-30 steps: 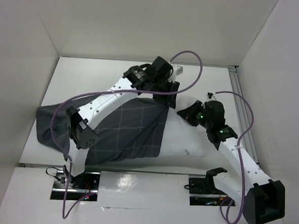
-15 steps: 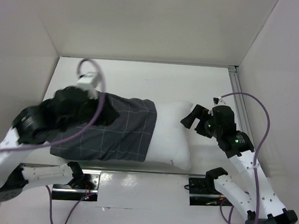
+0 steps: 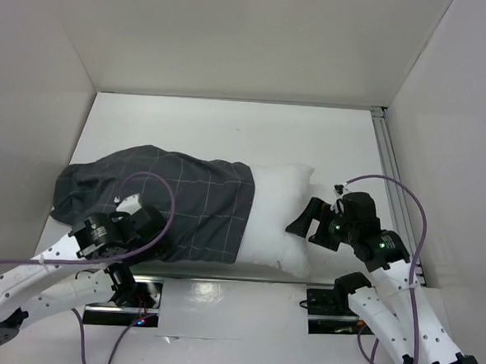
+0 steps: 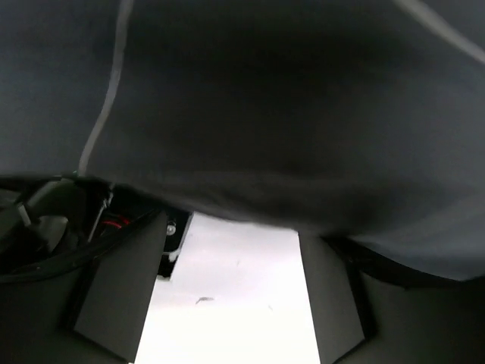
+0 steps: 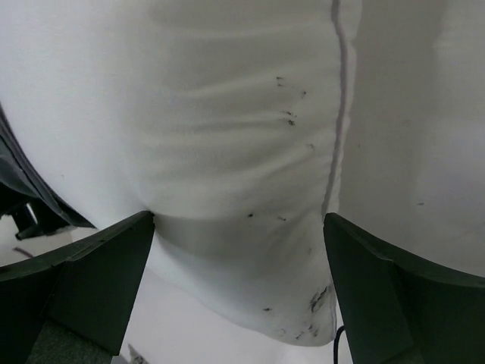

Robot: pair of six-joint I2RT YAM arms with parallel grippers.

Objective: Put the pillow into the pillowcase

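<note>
The white pillow (image 3: pixel 278 211) lies across the table, its left two-thirds inside the dark grey grid-lined pillowcase (image 3: pixel 176 198); its right end sticks out bare. My left gripper (image 3: pixel 152 223) is low at the pillowcase's near edge, open and empty. In the left wrist view the pillowcase (image 4: pixel 265 114) hangs just above my open left gripper (image 4: pixel 227 303), with bare table between the jaws. My right gripper (image 3: pixel 300 227) is open at the pillow's near right corner. In the right wrist view the pillow (image 5: pixel 242 144) fills the space ahead of my right gripper (image 5: pixel 239 254), its smudged corner between the wide jaws.
White walls close in the table on the left, back and right. A metal rail (image 3: pixel 390 162) runs along the right edge. The arm mounting plates (image 3: pixel 334 305) sit at the near edge. The pillowcase's closed end bunches at the left (image 3: pixel 73 192).
My left arm swung from the far side of the pillow back to the near left and let go of the pillowcase. The right gripper moved nearer, to the pillow's near right corner.
</note>
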